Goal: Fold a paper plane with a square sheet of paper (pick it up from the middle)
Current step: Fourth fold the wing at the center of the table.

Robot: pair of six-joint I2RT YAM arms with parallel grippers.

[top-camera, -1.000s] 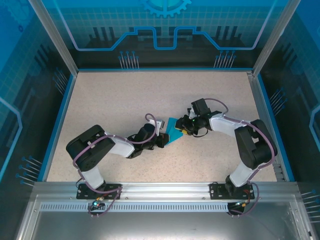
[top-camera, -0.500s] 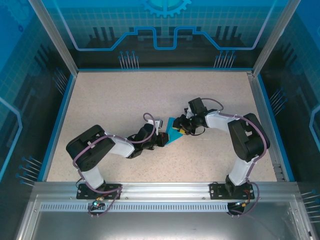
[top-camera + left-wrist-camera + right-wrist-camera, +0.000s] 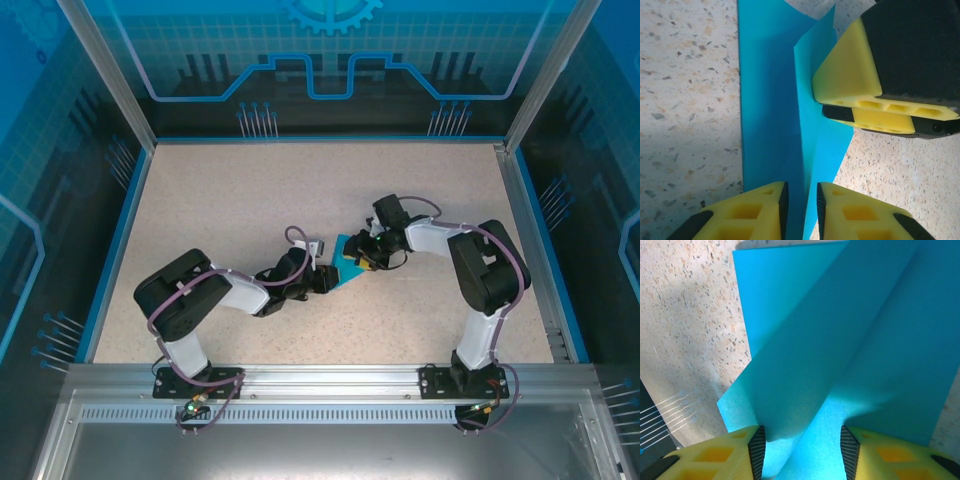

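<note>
Speckled counter inside a blue-walled enclosure. At left, left gripper (image 3: 325,279), reaching rightward, pads barely parted astride a raised blue flap, not visibly pinching it. Centre: partly folded square sheet of paper (image 3: 342,268), lying mid-counter between both grippers, main crease running straight away from the left gripper. At right, right gripper (image 3: 361,256) over the sheet's far side, pads moderately wide, straddling a lifted ridge that slants away, clamping nothing clearly. Probable next step: pinching or pressing along that crease, with left gripper in line and nearer, right gripper set obliquely.
</note>
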